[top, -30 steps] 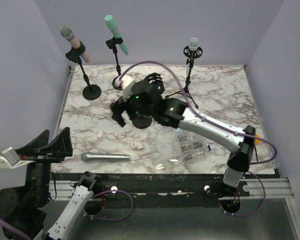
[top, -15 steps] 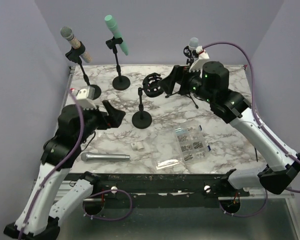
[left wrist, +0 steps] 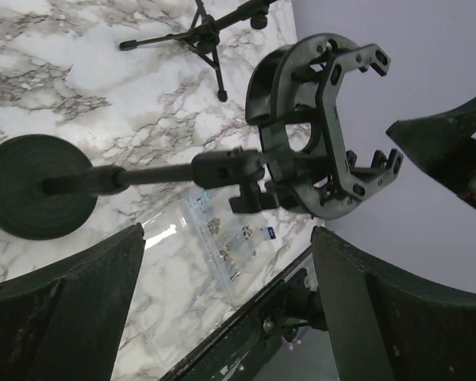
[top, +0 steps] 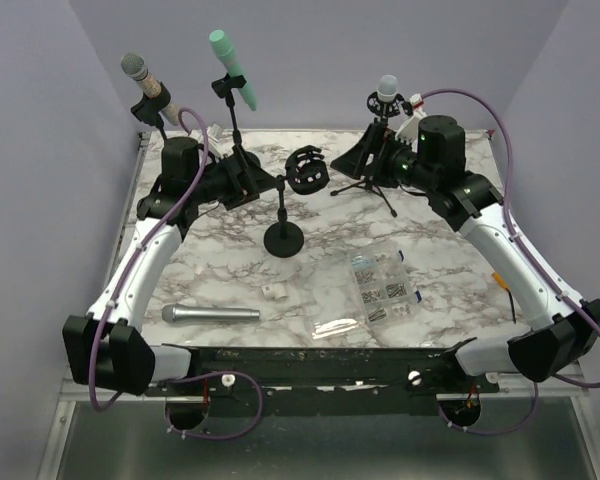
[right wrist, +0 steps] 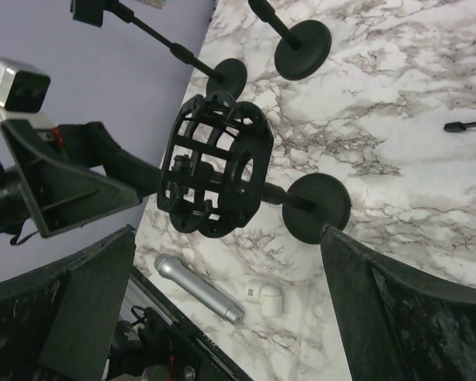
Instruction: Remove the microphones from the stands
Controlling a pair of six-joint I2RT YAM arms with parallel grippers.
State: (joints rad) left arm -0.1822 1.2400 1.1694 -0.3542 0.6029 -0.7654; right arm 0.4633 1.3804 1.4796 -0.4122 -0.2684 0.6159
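Note:
A black stand, base (top: 283,240), stands mid-table with an empty black shock mount (top: 307,168) on top. A silver microphone (top: 210,314) lies flat near the front edge, also in the right wrist view (right wrist: 198,290). My left gripper (top: 248,185) is open and empty just left of the mount, which fills its wrist view (left wrist: 317,151) above the spread jaws (left wrist: 230,317). My right gripper (top: 365,158) is open and empty just right of the mount (right wrist: 214,175), jaws wide apart (right wrist: 222,317).
Three more stands at the back hold microphones: a grey-headed one (top: 145,85), a teal one (top: 232,68), and a silver one on a tripod (top: 387,90). A white earbud case (top: 273,292), a clear parts box (top: 383,285) and a plastic bag (top: 338,327) lie near the front.
My left arm has swung from the front left to the back left and now points at the mount. My right gripper has pulled back to the mount's right side.

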